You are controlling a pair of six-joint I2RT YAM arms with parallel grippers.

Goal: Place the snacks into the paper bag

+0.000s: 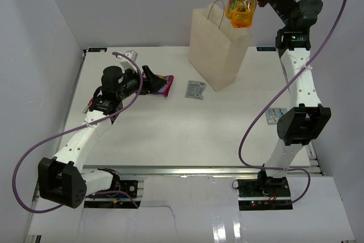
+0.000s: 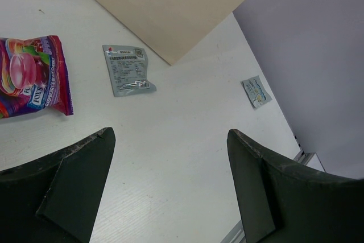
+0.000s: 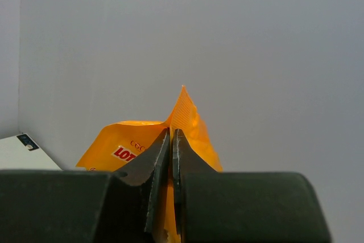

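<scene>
Shiny orange packet (image 1: 241,4), crinkled at its top edge, hangs clamped between the right fingers (image 3: 156,174) above the far cream paper bag (image 1: 219,49). Left fingers (image 2: 79,186) spread apart in the air, well higher than the purple-magenta packet (image 1: 162,85) on the counter (image 1: 170,135).

paper bag (image 1: 219,49): one
snack packets in clear view: four
orange packet (image 1: 242,5): one
purple-magenta packet (image 1: 162,85): one
silver-grey sachet (image 1: 194,89): one
small pale-blue packet (image 1: 274,115): one
robot arms: two, the left arm (image 1: 85,135) and the right arm (image 1: 301,83)
</scene>
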